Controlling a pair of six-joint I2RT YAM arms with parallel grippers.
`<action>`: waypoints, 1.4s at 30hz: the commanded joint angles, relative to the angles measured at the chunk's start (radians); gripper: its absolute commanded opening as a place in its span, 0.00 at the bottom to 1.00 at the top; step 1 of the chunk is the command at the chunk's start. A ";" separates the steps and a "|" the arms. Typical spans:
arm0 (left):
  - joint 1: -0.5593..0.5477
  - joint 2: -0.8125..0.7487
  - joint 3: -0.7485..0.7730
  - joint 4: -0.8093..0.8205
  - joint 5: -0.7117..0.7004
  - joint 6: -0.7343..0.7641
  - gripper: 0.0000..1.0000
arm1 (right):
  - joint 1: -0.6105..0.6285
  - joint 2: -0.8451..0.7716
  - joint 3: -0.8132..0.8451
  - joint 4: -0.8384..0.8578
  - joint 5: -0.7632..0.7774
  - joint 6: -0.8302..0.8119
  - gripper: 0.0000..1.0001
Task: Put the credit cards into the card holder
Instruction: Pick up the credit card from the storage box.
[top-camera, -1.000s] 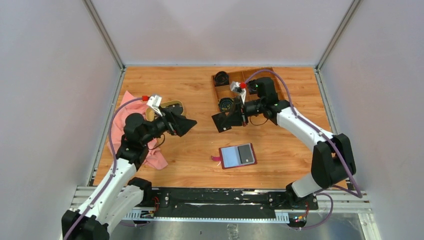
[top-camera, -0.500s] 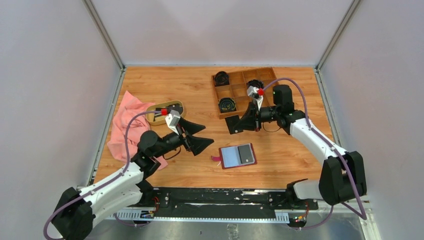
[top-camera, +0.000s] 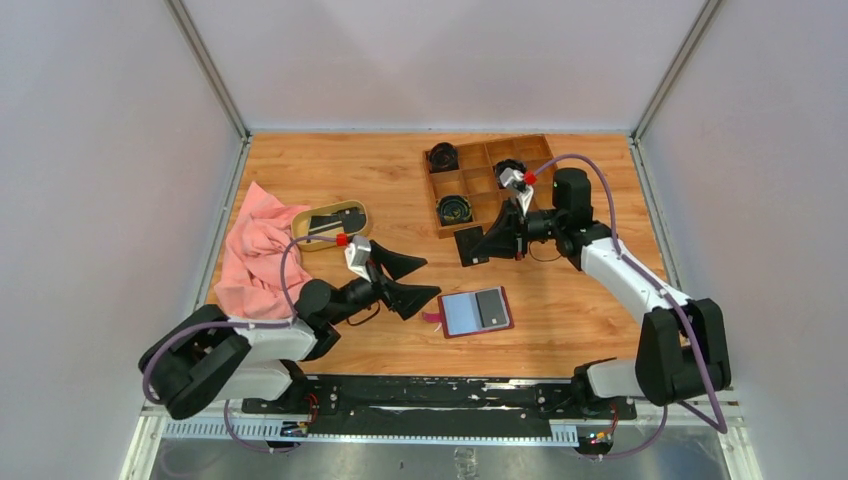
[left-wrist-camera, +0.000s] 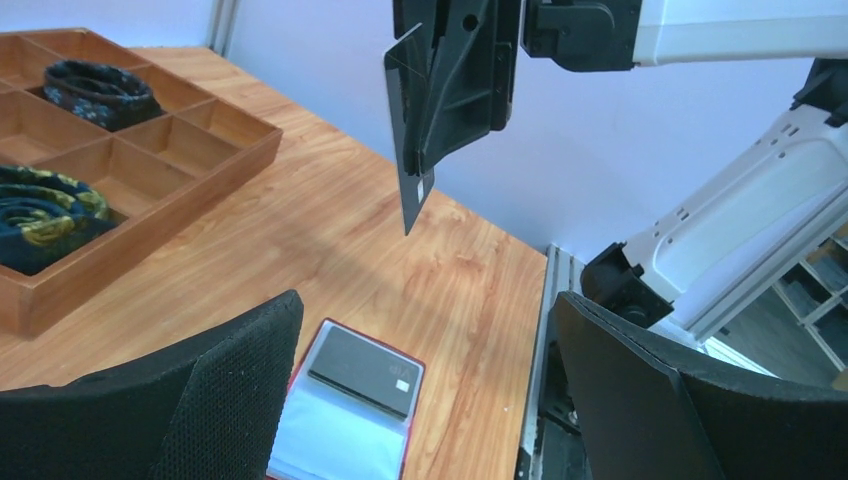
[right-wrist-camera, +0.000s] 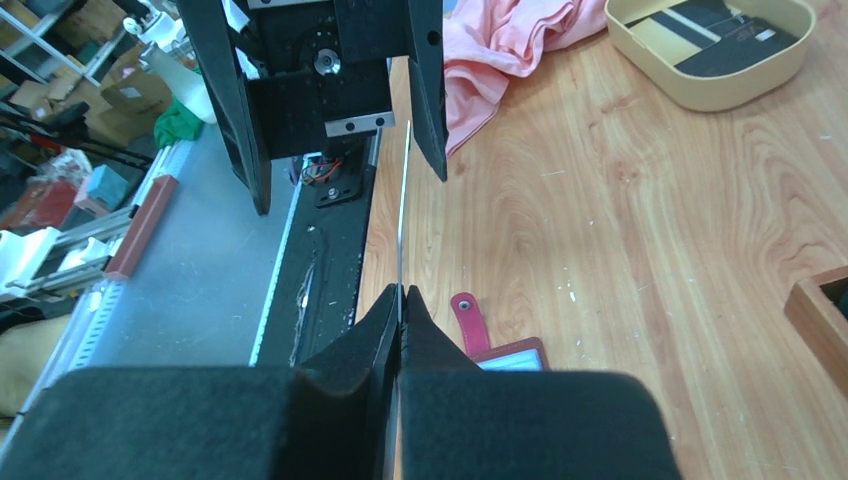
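**Wood-grain table: one card gripped in the air, card holder lying open**

Wood-grain tabletop is carrying the card holder (top-camera: 460, 314) near the front edge, between the two arms. It is lying open and flat, with its snap tab (top-camera: 432, 317) pointing left. A dark card (top-camera: 490, 308) is sitting in the right half. The left half is showing pale bluish, and it cannot be told whether that is a card or a pocket.

Farther back, the right gripper (top-camera: 487, 244) is pinching a second dark card (top-camera: 468, 247) between closed fingers. It is holding this card on edge, clear of the table, and the right wrist view is showing it as a thin line.

The left gripper (top-camera: 428, 286) is hanging just left of the card holder with its fingers spread wide and nothing between them.

At the left, an oval tan dish (right-wrist-camera: 700, 95) is holding more cards (right-wrist-camera: 735, 45), dark ones and a tan one. A pink cloth (top-camera: 255, 260) is lying beside it. At the back, just right of the middle, a wooden compartment box (left-wrist-camera: 160, 235) is holding dark coiled items (top-camera: 452, 209).
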 joint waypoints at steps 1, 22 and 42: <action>-0.041 0.111 0.053 0.158 -0.034 0.063 1.00 | -0.012 0.031 0.008 0.035 -0.053 0.068 0.00; -0.065 0.418 0.269 0.160 -0.004 -0.078 0.68 | 0.008 0.099 0.068 -0.037 -0.104 0.080 0.00; -0.063 0.417 0.266 0.158 0.094 -0.093 0.00 | -0.004 0.068 0.071 -0.118 -0.040 -0.008 0.77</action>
